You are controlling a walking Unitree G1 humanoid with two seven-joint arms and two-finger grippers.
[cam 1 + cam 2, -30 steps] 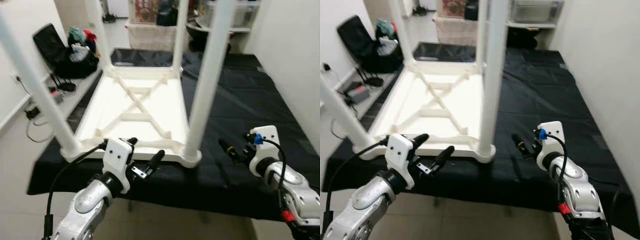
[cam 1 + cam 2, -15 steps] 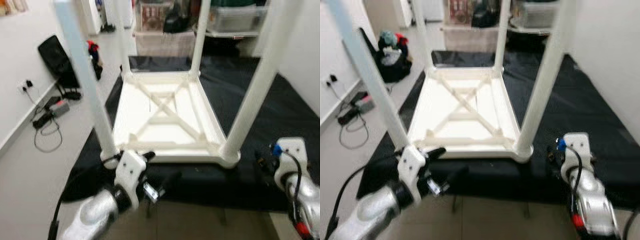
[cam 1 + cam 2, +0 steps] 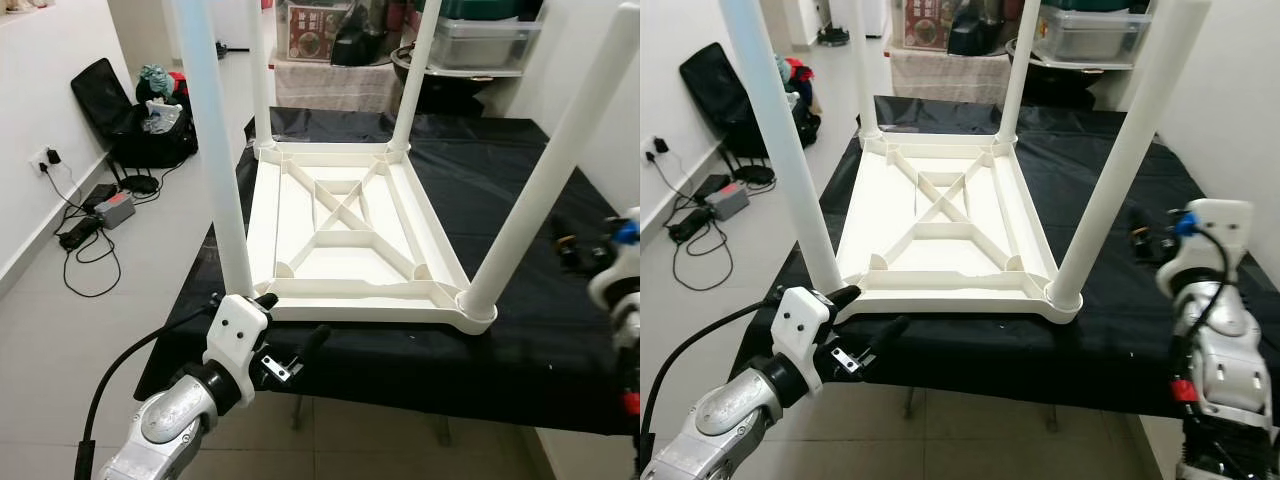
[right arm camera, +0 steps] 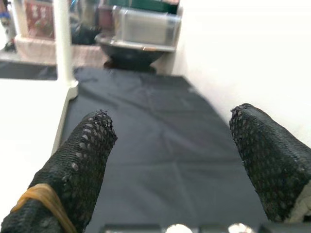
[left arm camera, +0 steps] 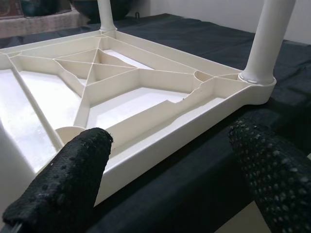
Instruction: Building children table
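The left pincer [image 3: 292,335] is held spread and empty at the near edge of the bench [image 3: 520,230], just in front of the near left corner of the children's table [image 3: 345,235]. Its two black fingers [image 5: 63,189] are seen in the left wrist view, wide apart, with the table's near rim framed between them and not touched. The right pincer [image 4: 170,170] is also held spread and empty, raised well above the black cloth at the right side of the bench, well clear of the table's right rim.

The children's table is laid upside down on the cloth-covered bench, top face down and four round white legs pointing up. Its long axis runs away from the robot, so a short end is presented to the pincers. The near left leg [image 3: 220,150] rises just beyond the left pincer; the near right leg [image 3: 545,190] stands between the two arms, nearer the right one. The left arm is judged the closer to the table.

The table is white plastic. Its underside is shown as a shallow tray crossed by X-shaped ribs, with a round socket at each corner. All four legs appear seated in their sockets, so the build is judged nearly complete, with turning it upright likely left.
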